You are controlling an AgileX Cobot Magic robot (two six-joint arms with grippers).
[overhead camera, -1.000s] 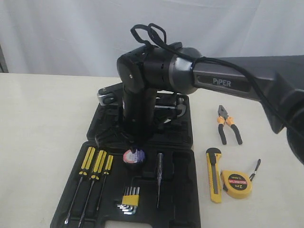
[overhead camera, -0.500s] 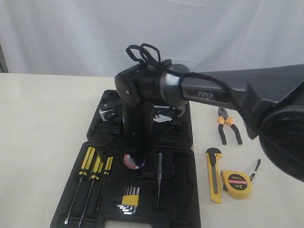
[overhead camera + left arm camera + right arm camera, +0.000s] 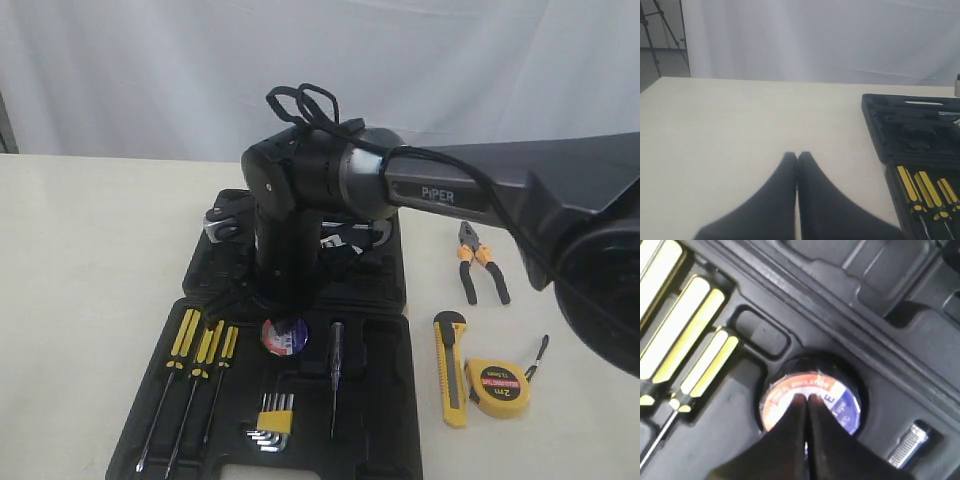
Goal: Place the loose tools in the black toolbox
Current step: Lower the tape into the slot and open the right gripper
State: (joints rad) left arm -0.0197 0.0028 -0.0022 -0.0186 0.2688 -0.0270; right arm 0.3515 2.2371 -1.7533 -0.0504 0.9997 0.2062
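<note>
The black toolbox [image 3: 385, 385] lies open on the table, lid half at the back. The black tape roll [image 3: 284, 336] with its red-white-blue label lies in a round recess of the front half. My right gripper [image 3: 283, 306] hangs just above it, shut, with nothing between the fingers; in the right wrist view its tips [image 3: 805, 398] cover the middle of the tape roll [image 3: 842, 402]. To the right of the box, on the table, are the orange-handled pliers [image 3: 482, 262], the utility knife [image 3: 451, 368] and the tape measure [image 3: 497, 387]. My left gripper [image 3: 797, 155] is shut over bare table left of the toolbox [image 3: 900, 125].
Yellow-handled screwdrivers [image 3: 195, 345], a hex key set [image 3: 272, 415] and a thin metal-tipped tool [image 3: 336, 375] sit in the front half. A chrome tool [image 3: 225, 222] rests on the lid half. The right arm reaches across from the right. A white curtain hangs behind.
The right gripper closed, dipped onto the tape roll, then rose slightly. The roll now lies a little lower in its recess. The other tools have not moved.
</note>
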